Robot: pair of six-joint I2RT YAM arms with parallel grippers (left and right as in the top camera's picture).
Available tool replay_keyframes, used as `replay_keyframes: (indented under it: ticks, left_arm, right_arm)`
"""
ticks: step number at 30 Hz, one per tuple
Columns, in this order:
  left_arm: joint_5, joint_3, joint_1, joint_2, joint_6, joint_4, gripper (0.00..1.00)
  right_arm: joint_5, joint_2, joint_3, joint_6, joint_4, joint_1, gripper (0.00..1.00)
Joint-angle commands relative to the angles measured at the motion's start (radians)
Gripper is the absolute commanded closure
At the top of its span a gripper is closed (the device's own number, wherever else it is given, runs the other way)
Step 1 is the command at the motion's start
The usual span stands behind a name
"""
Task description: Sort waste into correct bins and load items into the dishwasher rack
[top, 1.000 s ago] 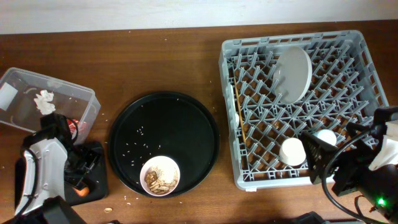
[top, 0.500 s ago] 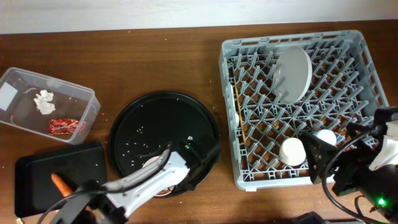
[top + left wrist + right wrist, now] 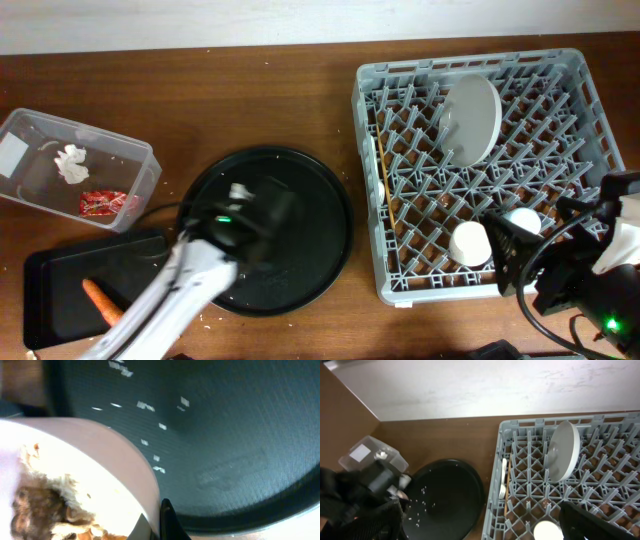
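Nearest you, the left gripper (image 3: 156,526) is clamped on the rim of the round white bowl (image 3: 100,460) (brownish grainy food scraps (image 3: 42,505) lie inside it), and it holds the bowl over the big round black tray (image 3: 310,230); the overhead view blurs that arm and hides the bowl. The right gripper (image 3: 507,250) hangs over the near edge of the large grey plastic dishwasher rack (image 3: 362,180); its fingers stand wide open. On your left, the small orange carrot (image 3: 97,296) lies in the flat black rectangular tray (image 3: 50,300). Just beyond the right gripper, a white cup (image 3: 470,243) and a second small pale cup (image 3: 522,219) sit in the rack. Farther back, the clear plastic rectangular tub (image 3: 148,165) holds the red shiny wrapper (image 3: 100,203) and the crumpled white paper ball (image 3: 70,162); the round pale plate (image 3: 470,118) stands on edge among the rack's far pegs.
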Motion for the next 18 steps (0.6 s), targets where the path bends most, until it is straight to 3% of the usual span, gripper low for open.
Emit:
replay_keyframes:
  ticks: [1,8,11,15,18]
  left_arm:
    - [0.198,0.013,0.296,-0.132,0.206,0.03,1.0]
    - [0.832,-0.142,1.122,-0.162,0.618,0.132,1.0]
    - [1.135,-0.251,1.403,-0.161,0.752,0.18,1.0]
    - [1.38,-0.39,1.705,-0.161,0.911,0.179,1.0]
    - [1.564,-0.414,1.799,-0.16,0.97,0.179,1.0]
  right_arm:
    - [0.005,-0.002,0.002,-0.003,0.005,0.002,0.01]
    - [0.005,-0.002,0.002,-0.003,0.005,0.002,0.01]
    - [0.005,-0.002,0.002,-0.002,0.005,0.002,0.01]
    - [0.005,-0.002,0.002,-0.003,0.005,0.002,0.01]
    - [0.005,-0.002,0.002,-0.003,0.005,0.002,0.01]
